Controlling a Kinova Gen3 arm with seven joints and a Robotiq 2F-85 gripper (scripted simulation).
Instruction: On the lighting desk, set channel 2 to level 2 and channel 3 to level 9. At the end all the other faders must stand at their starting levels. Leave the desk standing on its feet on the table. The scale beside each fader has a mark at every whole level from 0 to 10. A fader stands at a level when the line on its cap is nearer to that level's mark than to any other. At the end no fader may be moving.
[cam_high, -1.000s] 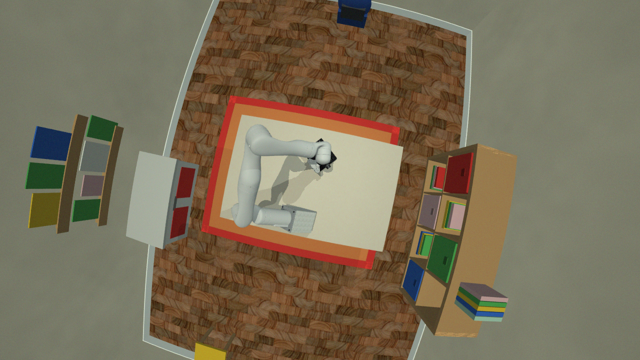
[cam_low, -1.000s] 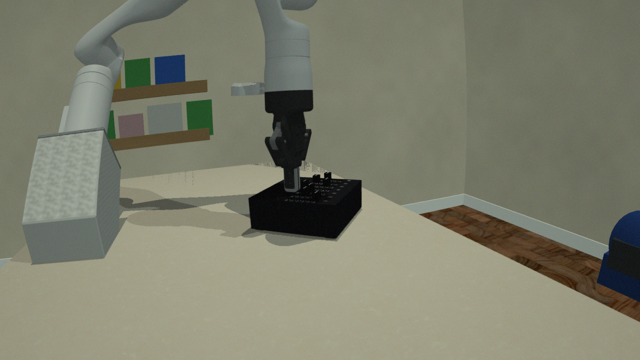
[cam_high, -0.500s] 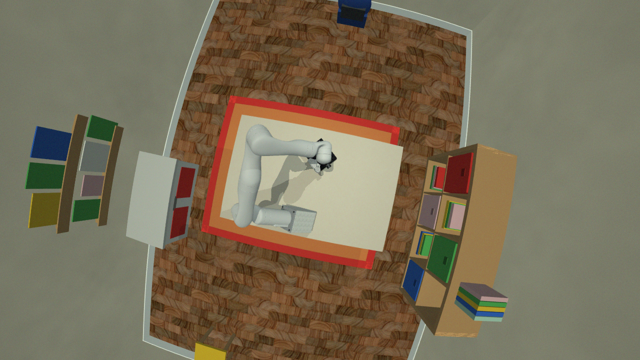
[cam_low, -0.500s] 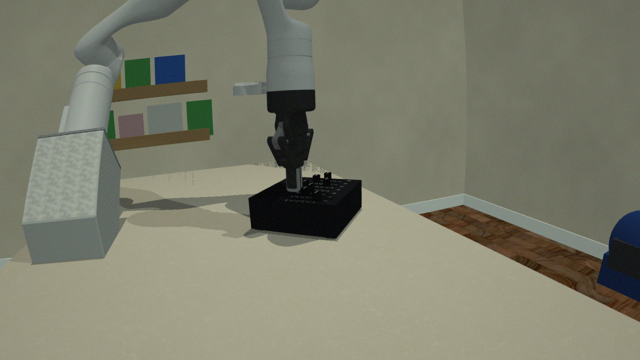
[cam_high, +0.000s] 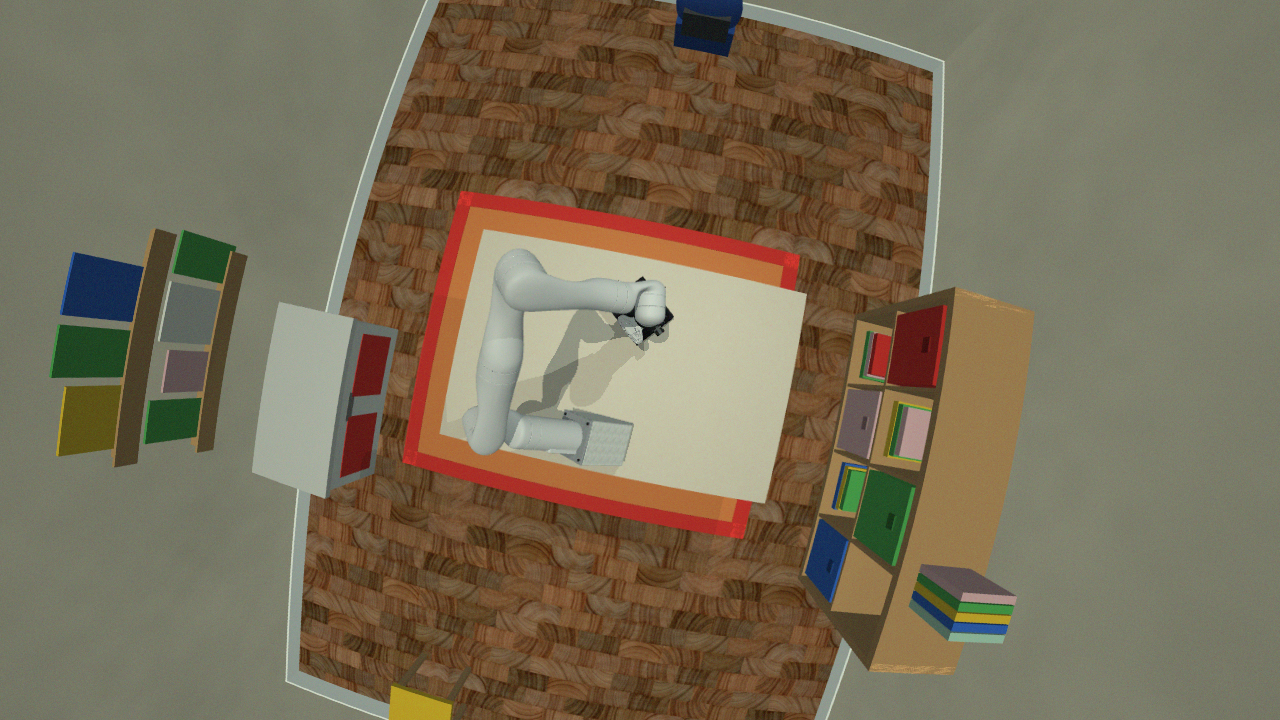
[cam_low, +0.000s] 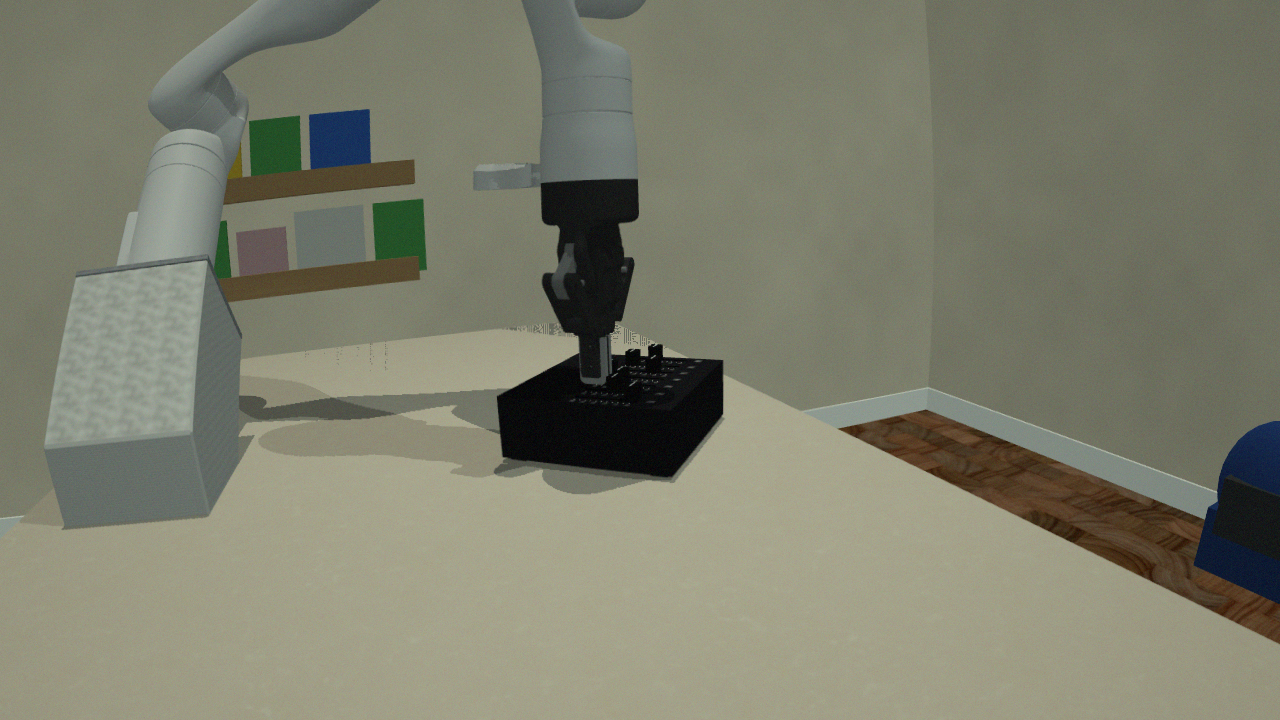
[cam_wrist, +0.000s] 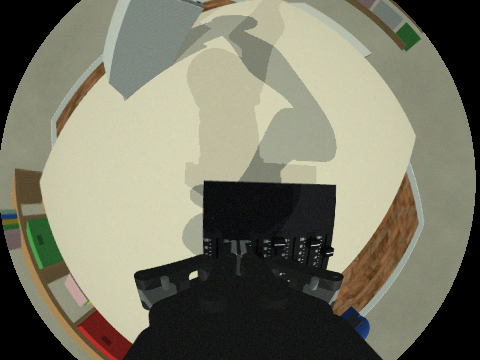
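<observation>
The black lighting desk (cam_low: 613, 413) stands on its feet on the beige table, with several fader caps on its top. It also shows in the wrist view (cam_wrist: 270, 220) and, mostly hidden under my wrist, in the overhead view (cam_high: 651, 322). My gripper (cam_low: 594, 368) points straight down with its fingers shut together. The fingertips reach down onto the desk's top face near its left side, next to a fader cap (cam_low: 619, 379). Two taller caps (cam_low: 644, 354) stand further back. In the wrist view the row of faders (cam_wrist: 270, 248) lies right in front of my fingers (cam_wrist: 238, 267). I cannot read the levels.
The arm's grey base block (cam_low: 138, 385) stands on the table to the left. The table edge drops to the wooden floor on the right. A blue object (cam_low: 1244, 514) sits on the floor at far right. Wall shelves (cam_low: 313, 214) hang behind.
</observation>
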